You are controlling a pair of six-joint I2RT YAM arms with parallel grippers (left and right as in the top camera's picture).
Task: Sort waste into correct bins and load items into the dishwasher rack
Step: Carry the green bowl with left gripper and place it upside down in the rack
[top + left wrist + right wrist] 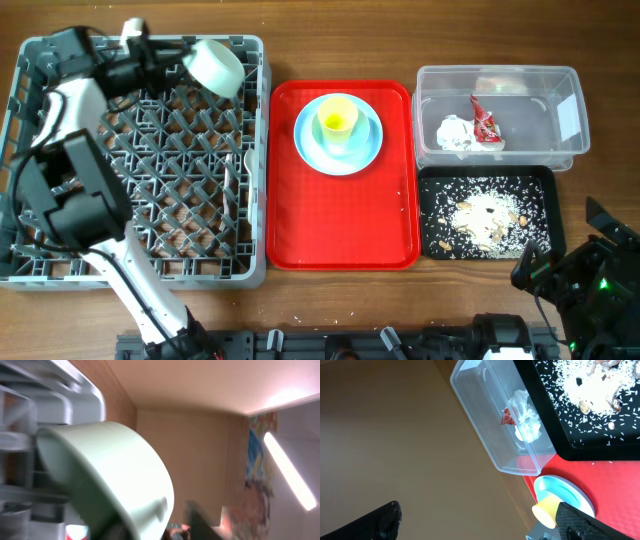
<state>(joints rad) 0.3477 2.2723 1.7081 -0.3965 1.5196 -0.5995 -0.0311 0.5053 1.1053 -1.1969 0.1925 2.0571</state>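
Observation:
My left gripper [188, 62] is opening at the rim of a mint-green bowl [216, 66], which is tilted over the far right part of the grey dishwasher rack [150, 215]. The bowl fills the left wrist view [110, 470], with the rack's wall [30, 390] behind it. A yellow cup [337, 121] stands on a pale blue plate [308, 135] on the red tray [340, 220]. The clear tub [540, 90] holds a white napkin [455, 133] and a red wrapper [486, 122]. The black tray [535, 180] holds food scraps [485, 215]. My right gripper [480, 525] is open and empty.
A white utensil [247, 160] stands at the rack's right side. The right arm [580, 280] sits at the table's front right corner, just in front of the black tray. The right wrist view shows the tub [490, 420], black tray [580, 440], cup [546, 510] and plate [570, 491].

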